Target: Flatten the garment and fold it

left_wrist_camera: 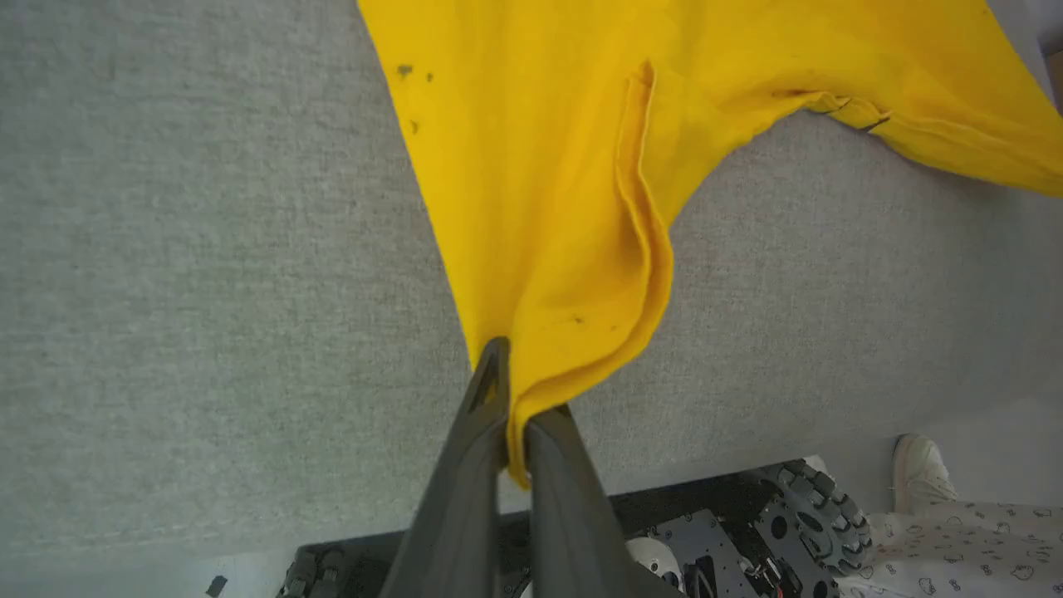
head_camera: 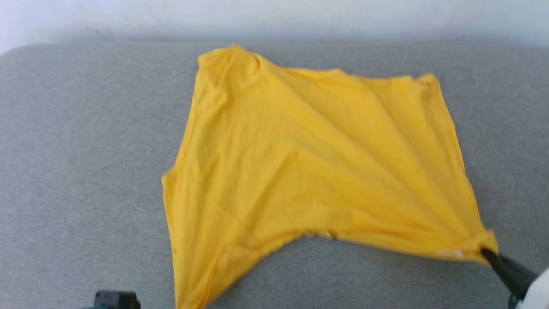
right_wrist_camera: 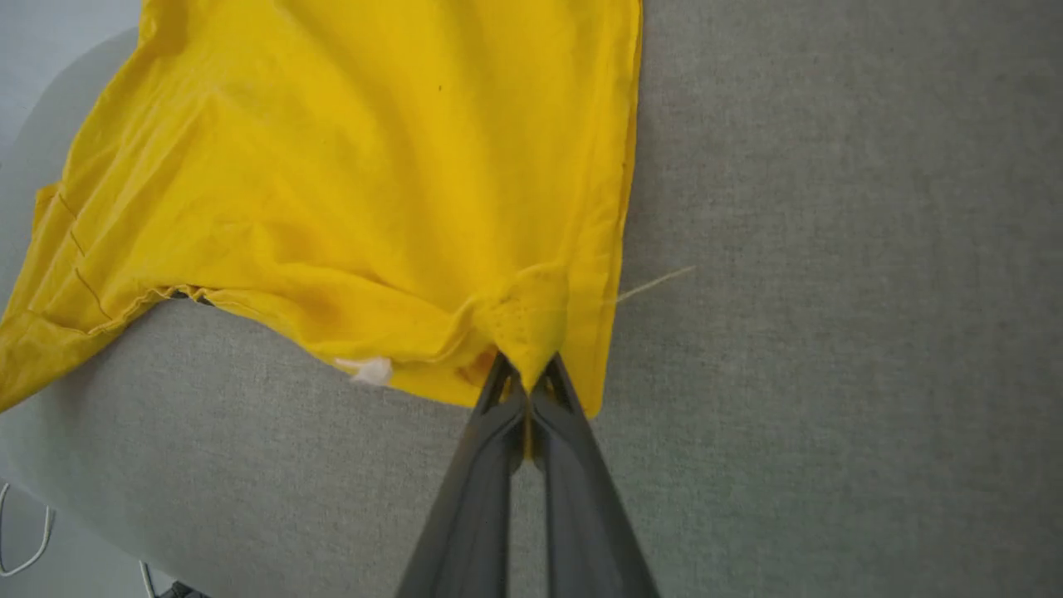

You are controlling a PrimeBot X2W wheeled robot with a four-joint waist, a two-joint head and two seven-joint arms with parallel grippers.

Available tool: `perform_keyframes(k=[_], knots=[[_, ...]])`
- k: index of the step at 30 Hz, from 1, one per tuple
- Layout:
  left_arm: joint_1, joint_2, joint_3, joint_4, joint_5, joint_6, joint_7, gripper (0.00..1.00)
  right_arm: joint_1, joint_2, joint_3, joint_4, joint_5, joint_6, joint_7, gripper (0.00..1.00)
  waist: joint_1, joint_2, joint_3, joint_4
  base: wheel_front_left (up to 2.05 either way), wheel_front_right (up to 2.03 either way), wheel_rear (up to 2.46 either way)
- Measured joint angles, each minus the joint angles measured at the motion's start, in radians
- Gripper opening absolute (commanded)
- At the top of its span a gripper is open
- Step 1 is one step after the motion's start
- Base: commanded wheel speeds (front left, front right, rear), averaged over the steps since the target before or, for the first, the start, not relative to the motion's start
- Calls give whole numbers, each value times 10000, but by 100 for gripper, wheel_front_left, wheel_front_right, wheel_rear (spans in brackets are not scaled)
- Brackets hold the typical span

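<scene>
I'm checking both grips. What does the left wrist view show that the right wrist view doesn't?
Left wrist view: the left gripper shut on a garment corner, the robot's wheeled base, a person's shoe. Right wrist view: the right gripper shut on another corner, a white label, a loose thread. Both: yellow fabric on the grey surface.
</scene>
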Motion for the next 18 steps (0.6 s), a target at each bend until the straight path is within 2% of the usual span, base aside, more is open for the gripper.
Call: perform_keyframes(k=[7, 18], knots=[[1070, 445, -178, 73, -761, 123, 1051, 0, 1278, -316, 88, 625, 136, 0, 1068, 0, 1, 0, -504, 190, 0, 0, 0], [2242, 481, 35, -184, -1611, 94, 955, 0, 2389, -100, -418, 564, 500, 0, 2405, 0, 1, 0, -1016, 378, 0, 0, 0]])
